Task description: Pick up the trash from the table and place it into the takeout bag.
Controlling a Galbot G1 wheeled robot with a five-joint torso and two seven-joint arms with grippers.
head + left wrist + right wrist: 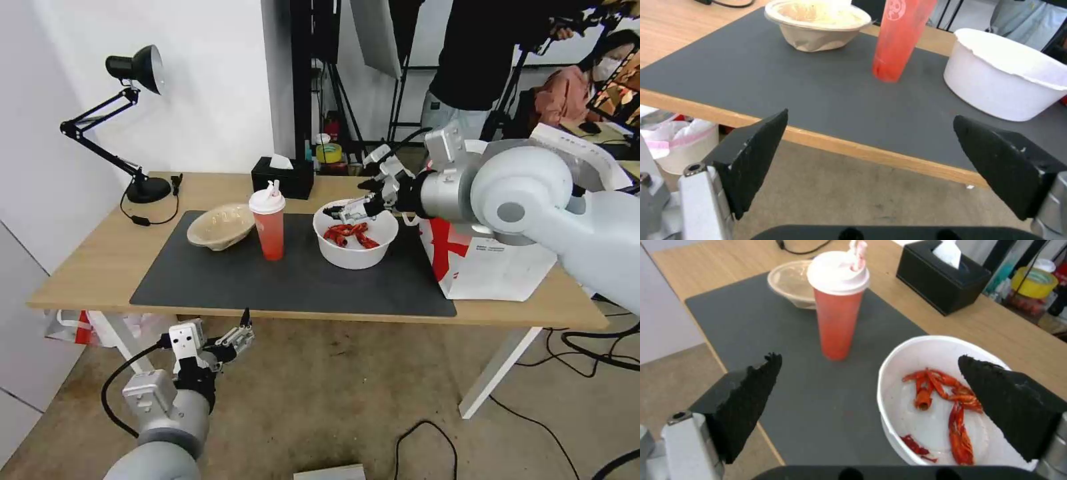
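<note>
1. This looks like a studio or test room, not a home.
2. Black light stands [343,100] and a tripod [507,93] stand behind the table [87,267].
3. Loose cables [600,347] lie on the bare, rough floor [333,387].
4. A black desk lamp [127,113] sits at the table's far left corner, by a plain white wall [213,87].
</note>
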